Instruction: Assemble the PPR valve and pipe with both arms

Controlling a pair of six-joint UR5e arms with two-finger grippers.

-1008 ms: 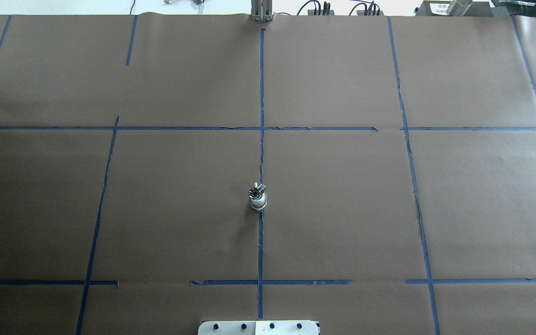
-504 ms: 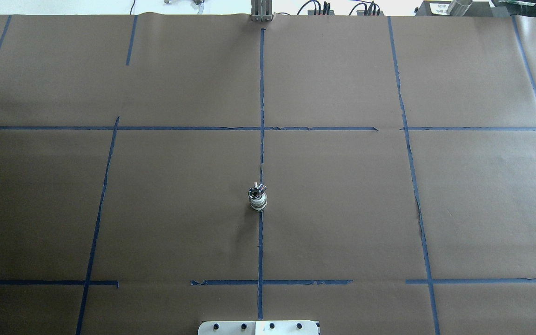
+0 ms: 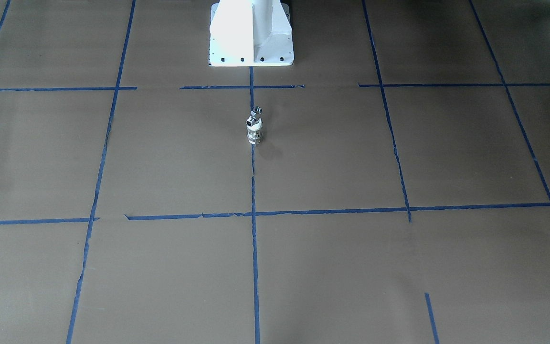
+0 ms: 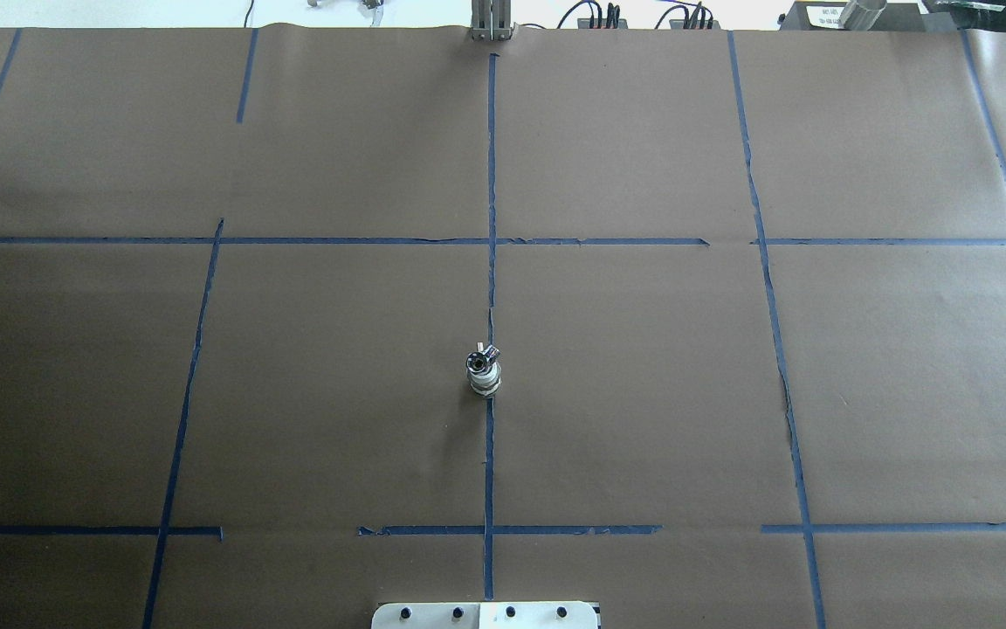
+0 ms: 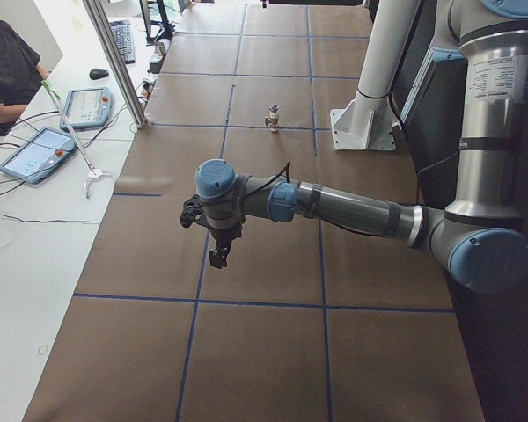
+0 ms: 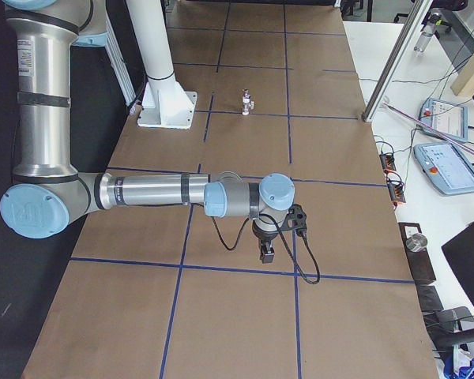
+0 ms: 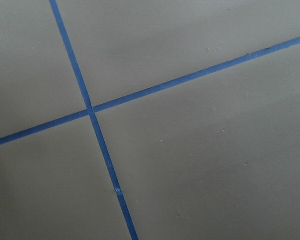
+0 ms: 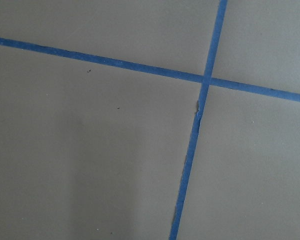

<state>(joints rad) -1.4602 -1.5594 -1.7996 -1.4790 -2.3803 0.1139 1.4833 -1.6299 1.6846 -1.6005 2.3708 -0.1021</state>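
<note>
The left gripper (image 5: 218, 255) hangs mid-frame over the worktop (image 5: 273, 352); open or closed, I cannot tell. At the overhead frame's centre, the PPR valve (image 4: 485, 382) stands upright on a blue tape line (image 4: 489, 454), with the pipe (image 4: 480, 358) on top. The right gripper (image 6: 266, 254) is equally unclear.

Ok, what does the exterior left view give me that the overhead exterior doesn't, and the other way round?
Only exterior left: the left arm stretched out over the table, its gripper hanging above the paper far from the parts, and a seated operator at the side.
Only overhead exterior: the tape grid seen square-on across the table, with no arm in frame.
Both: the pipe sitting on top of the PPR valve, upright, with nothing gripping them.
</note>
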